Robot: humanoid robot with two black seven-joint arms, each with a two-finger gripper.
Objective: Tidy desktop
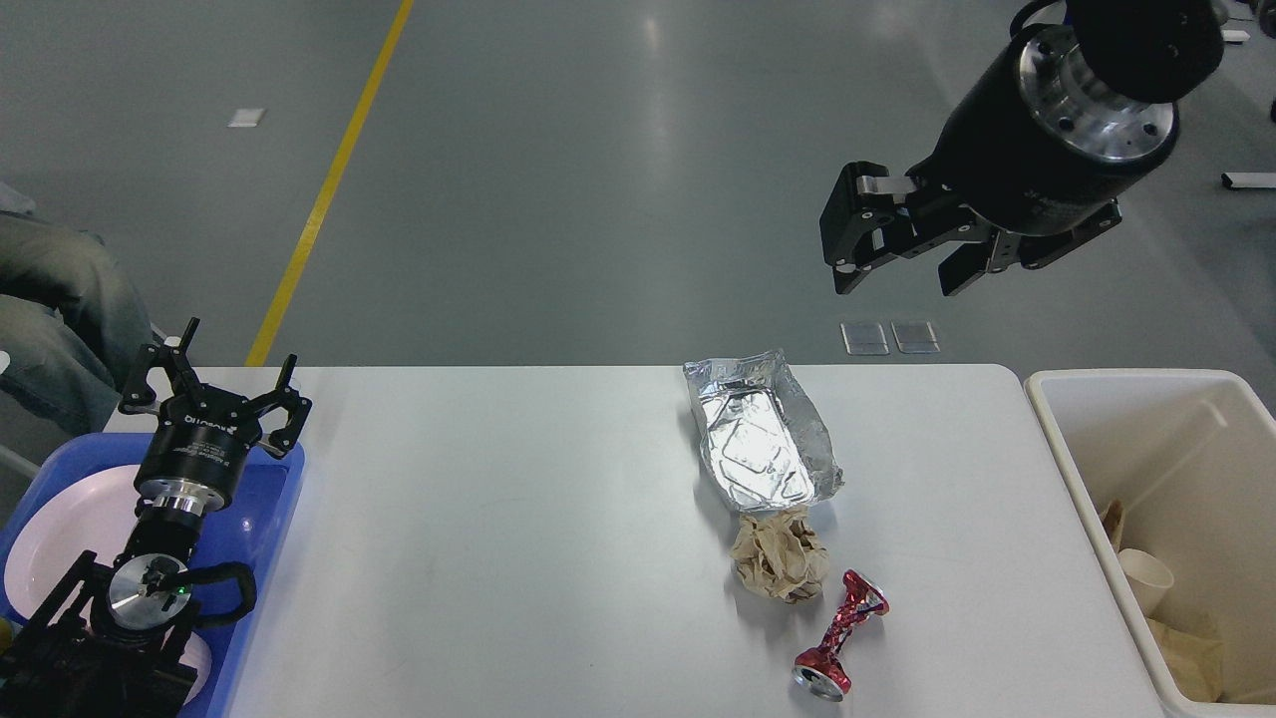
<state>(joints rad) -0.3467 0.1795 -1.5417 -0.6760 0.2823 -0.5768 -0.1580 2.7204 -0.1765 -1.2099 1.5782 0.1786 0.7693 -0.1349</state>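
The white desktop [498,519] fills the lower part of the head view. On its right half lie a crumpled foil tray [760,444], a ball of crumpled brown paper [781,556] just in front of it, and a crushed red can [842,638] nearest the front edge. My right gripper [902,269] hangs open and empty high above the table's far right edge, well above the foil tray. My left gripper [214,374] is open and empty over the blue tray [269,519] at the left edge.
A white plate [60,538] lies in the blue tray under my left arm. A cream bin [1077,469] at the right edge holds a paper cup [1146,578] and brown paper scraps. A person's legs show at the far left.
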